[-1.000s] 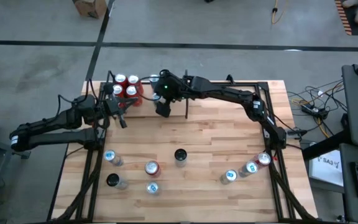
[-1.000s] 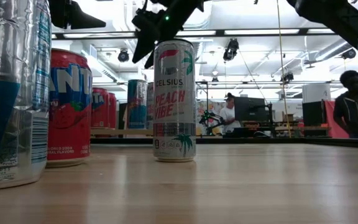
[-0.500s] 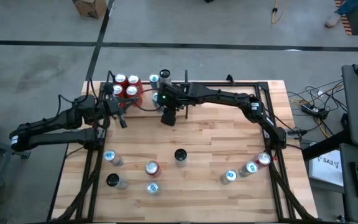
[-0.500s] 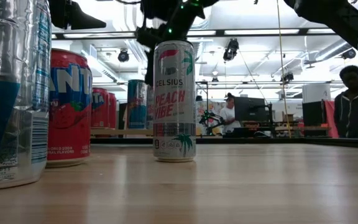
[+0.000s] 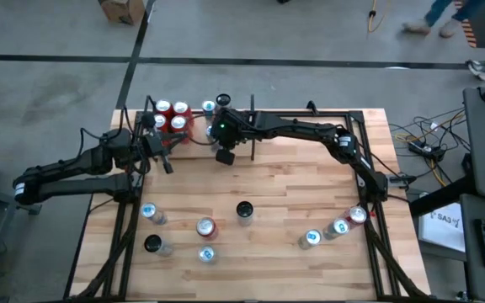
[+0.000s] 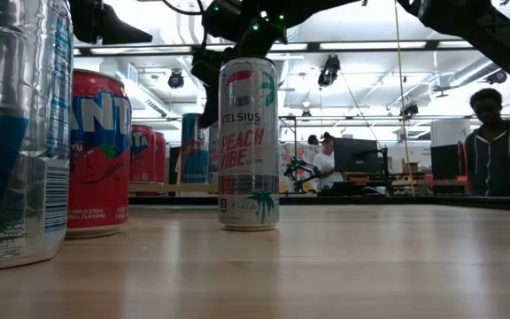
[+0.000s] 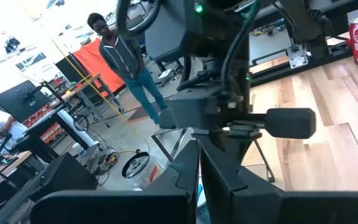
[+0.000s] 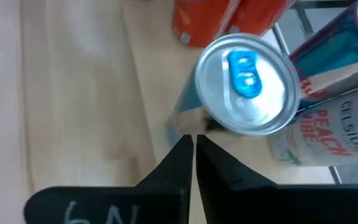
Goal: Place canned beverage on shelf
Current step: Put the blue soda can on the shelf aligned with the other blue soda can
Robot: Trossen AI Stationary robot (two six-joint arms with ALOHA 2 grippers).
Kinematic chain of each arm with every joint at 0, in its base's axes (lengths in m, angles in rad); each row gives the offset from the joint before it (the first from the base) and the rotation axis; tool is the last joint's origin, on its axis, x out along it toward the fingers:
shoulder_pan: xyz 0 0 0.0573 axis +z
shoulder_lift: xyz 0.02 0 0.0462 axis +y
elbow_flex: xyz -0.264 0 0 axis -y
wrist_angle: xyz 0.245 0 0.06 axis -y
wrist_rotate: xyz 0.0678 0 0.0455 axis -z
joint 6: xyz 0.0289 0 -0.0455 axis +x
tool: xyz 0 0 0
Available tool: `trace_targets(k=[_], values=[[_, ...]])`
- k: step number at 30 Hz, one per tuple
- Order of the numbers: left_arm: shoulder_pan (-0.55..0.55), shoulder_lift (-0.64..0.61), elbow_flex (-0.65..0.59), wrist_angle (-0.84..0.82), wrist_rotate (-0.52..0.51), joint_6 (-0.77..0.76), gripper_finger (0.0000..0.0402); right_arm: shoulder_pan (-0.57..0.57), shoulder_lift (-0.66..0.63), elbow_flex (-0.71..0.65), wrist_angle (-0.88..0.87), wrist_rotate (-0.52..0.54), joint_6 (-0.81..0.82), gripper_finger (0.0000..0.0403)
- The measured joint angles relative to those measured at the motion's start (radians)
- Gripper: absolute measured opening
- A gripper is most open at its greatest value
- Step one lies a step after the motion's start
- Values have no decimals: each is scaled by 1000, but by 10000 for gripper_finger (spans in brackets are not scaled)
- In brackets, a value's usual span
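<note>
A silver-and-blue can with a blue tab [image 8: 247, 84] stands upright on the wood plank of the black-framed shelf [image 5: 147, 108]. It also shows in the high view [image 5: 208, 108], beside several red cans [image 5: 171, 116] and a Celsius can [image 8: 328, 134]. My right gripper [image 8: 192, 140] is shut and empty, slanting down, its tips close to that can's side below the rim. In the low view the gripper [image 6: 205, 111] hangs by the can's top. My left gripper [image 7: 198, 163] is shut and empty, held level over the table's left part [image 5: 163, 156]. My right gripper's shut fingertips [image 8: 185, 144] come slanting down from the table's right and stand against the outline of the blue-tabbed can's side [image 8: 185, 121] just under its rim. Whether they touch it I cannot tell.
Several loose cans stand on the near half of the table, such as a black-topped one [image 5: 244, 210], a red one [image 5: 206, 227] and three at the right [image 5: 339, 227]. A Celsius can [image 6: 248, 142] and a red can [image 6: 98, 155] stand close to the low camera. People stand behind the table.
My right gripper has shut its fingers, sunk, and drawn a little toward the table's near edge. This has uncovered the black-topped can at the back of the shelf. The cans have stayed upright in place.
</note>
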Motion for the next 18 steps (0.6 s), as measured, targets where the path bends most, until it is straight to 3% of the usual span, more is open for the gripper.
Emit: trace_targets(k=[18], values=[[0,0,-1,0,0,7,0,-14,0,-51,75,-5,58,9]])
